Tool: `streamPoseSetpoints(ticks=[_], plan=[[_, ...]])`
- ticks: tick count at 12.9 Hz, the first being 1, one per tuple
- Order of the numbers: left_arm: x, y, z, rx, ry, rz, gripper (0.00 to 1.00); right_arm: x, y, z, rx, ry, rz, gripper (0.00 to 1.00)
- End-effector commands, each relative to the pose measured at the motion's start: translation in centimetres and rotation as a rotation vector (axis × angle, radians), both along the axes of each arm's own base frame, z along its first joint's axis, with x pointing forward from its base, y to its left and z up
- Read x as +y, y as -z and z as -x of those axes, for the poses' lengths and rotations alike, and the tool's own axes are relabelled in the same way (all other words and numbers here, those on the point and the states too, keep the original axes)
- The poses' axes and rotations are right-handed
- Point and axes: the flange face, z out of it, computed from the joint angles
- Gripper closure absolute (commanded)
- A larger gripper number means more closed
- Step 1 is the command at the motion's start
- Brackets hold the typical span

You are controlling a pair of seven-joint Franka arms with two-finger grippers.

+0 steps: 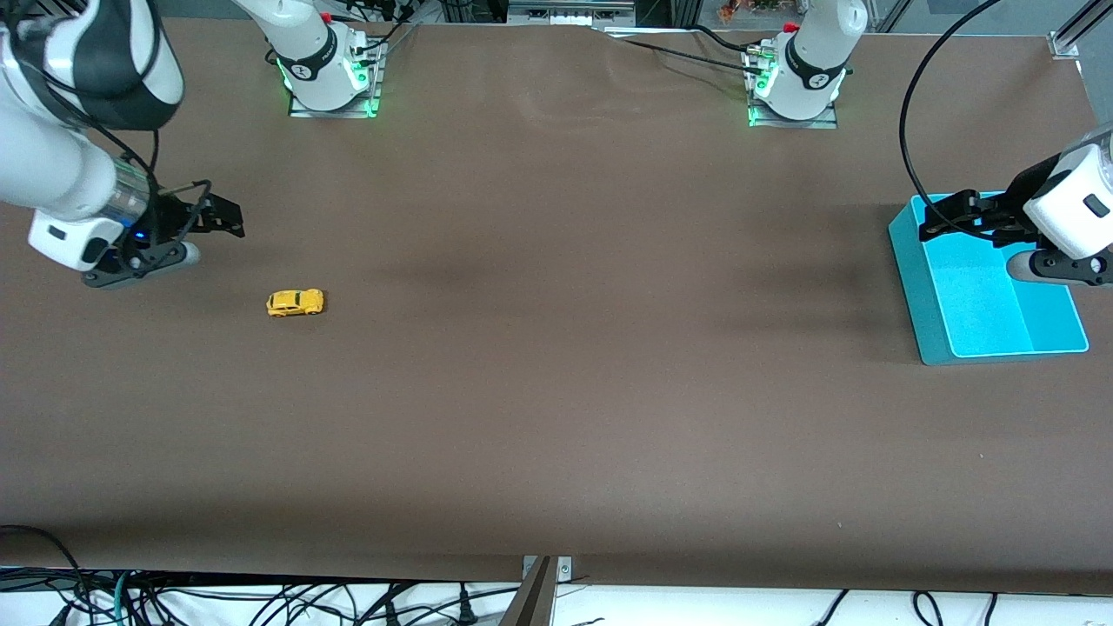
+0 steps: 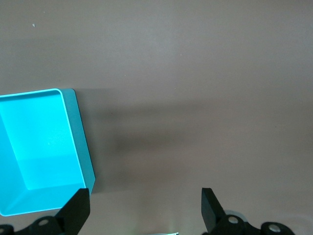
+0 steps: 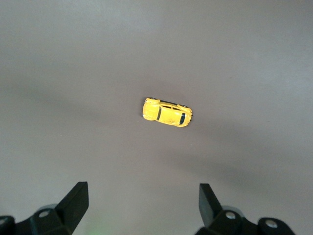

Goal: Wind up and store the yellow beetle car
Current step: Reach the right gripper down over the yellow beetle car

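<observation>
Left of centre on the brown counter [image 1: 556, 365], car [image 1: 296, 302] on its wheels, right claw [image 1: 228, 219] spread at frame's left edge above it, left claw [image 1: 943, 217] spread over teal bin [image 1: 935, 335] at frame's right edge.

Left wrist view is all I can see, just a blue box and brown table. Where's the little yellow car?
Observer: The yellow beetle car sits on its wheels on the table, toward the right arm's end.
Operator: Is somebody holding it?
Observer: No. The right gripper hangs open above the table, farther from the front camera than the car, and touches nothing.
Operator: And my gripper?
Observer: The left gripper is open too, over the edge of the teal bin.
Operator: Is there anything in the bin?
Observer: Nothing shows in the part the front view sees.
</observation>
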Motion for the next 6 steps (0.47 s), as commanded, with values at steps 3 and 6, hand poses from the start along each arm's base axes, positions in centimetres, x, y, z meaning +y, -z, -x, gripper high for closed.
streamPoseSetpoints(ticks=[3,6], plan=[[-0.3,-0.2,0.0,0.0,-0.009,0.017,0.0,0.0,7.5,3.5,-0.036,-0.244,-0.029,0.0],[-0.1,0.0,0.1,0.004,-0.01,0.017,0.0,0.0,11.5,3.0,-0.013,-0.512,-0.068,0.0]])
